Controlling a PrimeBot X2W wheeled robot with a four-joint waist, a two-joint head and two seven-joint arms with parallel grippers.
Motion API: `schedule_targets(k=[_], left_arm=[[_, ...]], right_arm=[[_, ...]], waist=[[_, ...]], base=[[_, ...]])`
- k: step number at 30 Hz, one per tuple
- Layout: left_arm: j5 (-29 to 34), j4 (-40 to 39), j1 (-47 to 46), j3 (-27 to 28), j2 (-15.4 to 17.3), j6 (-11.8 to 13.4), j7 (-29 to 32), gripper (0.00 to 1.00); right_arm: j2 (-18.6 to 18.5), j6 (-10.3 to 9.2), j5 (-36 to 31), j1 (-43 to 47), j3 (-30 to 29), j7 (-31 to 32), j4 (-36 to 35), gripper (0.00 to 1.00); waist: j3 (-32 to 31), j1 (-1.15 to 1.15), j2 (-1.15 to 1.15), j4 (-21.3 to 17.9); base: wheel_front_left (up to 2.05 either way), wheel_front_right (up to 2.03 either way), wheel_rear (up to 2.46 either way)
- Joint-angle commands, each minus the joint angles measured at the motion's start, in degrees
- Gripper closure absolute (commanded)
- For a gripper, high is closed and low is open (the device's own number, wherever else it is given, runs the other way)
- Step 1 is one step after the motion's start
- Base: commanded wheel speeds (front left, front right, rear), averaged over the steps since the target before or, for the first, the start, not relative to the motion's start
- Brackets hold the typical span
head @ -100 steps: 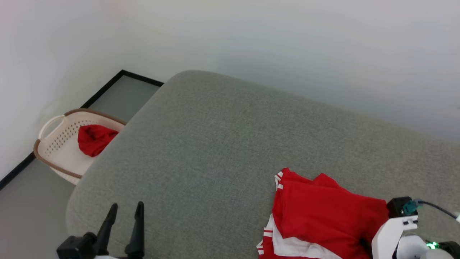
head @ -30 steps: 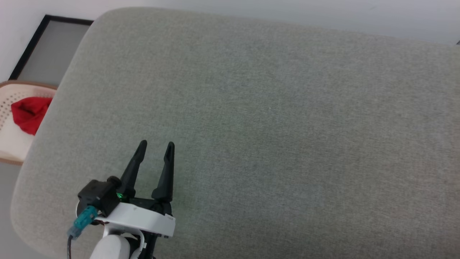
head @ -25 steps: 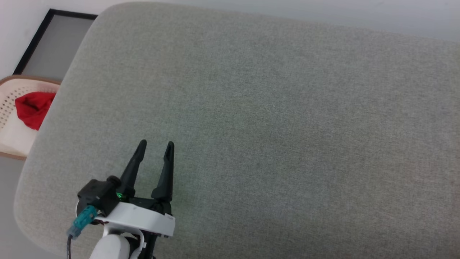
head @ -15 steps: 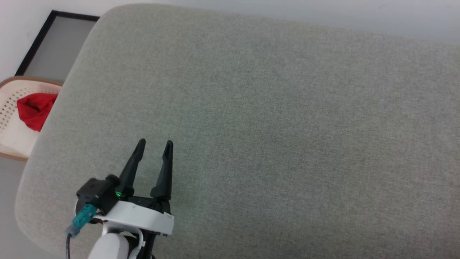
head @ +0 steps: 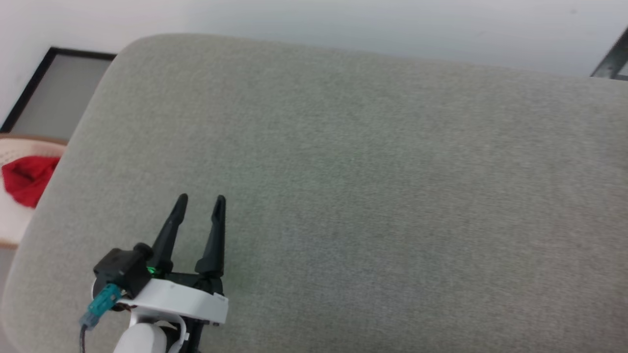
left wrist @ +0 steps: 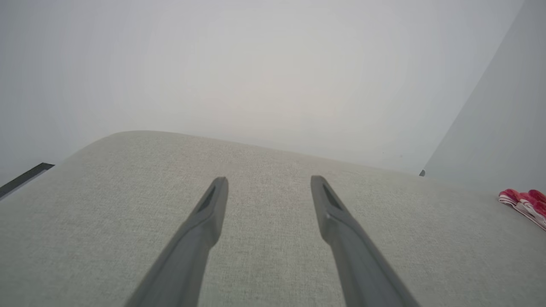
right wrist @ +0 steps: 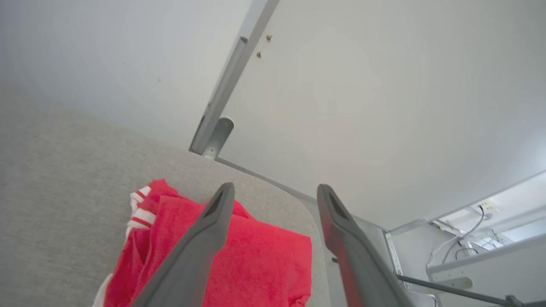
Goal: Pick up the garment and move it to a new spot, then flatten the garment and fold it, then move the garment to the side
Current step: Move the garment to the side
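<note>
Where the one grey fabric cushion (head: 373,186) rounds off at its right end, the single red jersey T-shirt with white, red-striped sleeve trim (right wrist: 256,256) lies in a compact heap on the fabric. Of the two grippers, the right gripper (right wrist: 275,186) hangs above the shirt, its dark fingers spread wide with nothing between them. The left gripper (head: 201,197) hovers over bare cushion well apart from it, equally wide and empty. Beside the cushion's left end, one cream basket (head: 10,223) holds one plain red cloth (head: 24,179).
</note>
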Motion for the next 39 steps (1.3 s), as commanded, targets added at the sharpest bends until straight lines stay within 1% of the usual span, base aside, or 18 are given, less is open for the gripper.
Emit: schedule_targets(k=[1, 5, 7, 10, 16, 19, 22, 30, 34, 39], left_arm=[[-0.28, -0.15, 0.68, 0.35, 0.26, 0.01, 0.02, 0.00], [-0.51, -0.65, 1.18, 1.39, 0.06, 0.01, 0.01, 0.00], [-0.42, -0.92, 1.34, 1.82, 0.22, 0.01, 0.01, 0.00], [-0.12, -1.00, 1.77, 2.58, 0.37, 0.01, 0.02, 0.00], [0.48, -0.49, 0.82, 2.62, 1.04, 0.01, 0.02, 0.00], [-0.03, -0.14, 0.35, 2.52, 1.32, 0.01, 0.02, 0.00], [-0.45, 0.18, 0.28, 2.15, 2.08, 0.01, 0.02, 0.00], [-1.31, 0.79, 2.04, 1.92, 3.45, 0.01, 0.01, 0.00], [-1.21, 0.22, 3.21, 3.02, 3.91, 0.01, 0.01, 0.00], [-0.78, -0.37, 4.69, 4.37, 3.93, 0.01, 0.01, 0.00]], right_arm=[[0.79, -0.09, 0.20, 1.43, 0.02, -1.49, -0.50, 0.00], [3.87, -0.09, 0.06, 3.21, -0.58, -9.08, -3.67, 0.00], [5.94, -0.09, 0.12, 4.60, -1.26, -11.43, -5.61, 0.00], [9.26, -0.09, -0.65, 7.46, -2.38, -13.12, -9.97, 0.00], [16.31, -0.09, -1.35, 15.42, -5.62, -13.55, -23.62, 0.00], [19.58, -0.09, -1.14, 18.98, -6.58, -13.58, -28.98, 0.00], [22.14, -0.09, -0.99, 22.06, -6.42, -13.59, -32.70, 0.00], [28.17, -0.09, 0.45, 29.81, -6.57, -13.58, -38.56, 0.00], [30.70, -0.09, 0.57, 33.07, -7.12, -13.59, -40.35, 0.00], [32.68, -0.09, 0.14, 36.74, -8.23, -13.54, -42.14, 0.00]], waist=[[-1.29, 0.00, 0.00, -1.47], [-2.57, 0.00, 0.00, -2.97], [-3.10, 0.00, 0.00, -3.82], [-3.68, 0.00, 0.00, -5.10], [-3.64, 0.00, 0.00, -7.45], [-3.73, 0.00, 0.00, -8.59], [-4.06, 0.00, 0.00, -9.57], [-6.16, 0.00, 0.00, -11.49], [-7.03, 0.00, 0.00, -11.92], [-8.24, 0.00, 0.00, -11.98]], base=[[0.00, 0.00, 0.00], [0.00, 0.00, 0.00], [0.00, 0.00, 0.00], [0.00, 0.00, 0.00], [0.00, 0.00, 0.00], [0.00, 0.00, 0.00], [0.00, 0.00, 0.00], [0.00, 0.00, 0.00], [0.00, 0.00, 0.00], [0.00, 0.00, 0.00]])
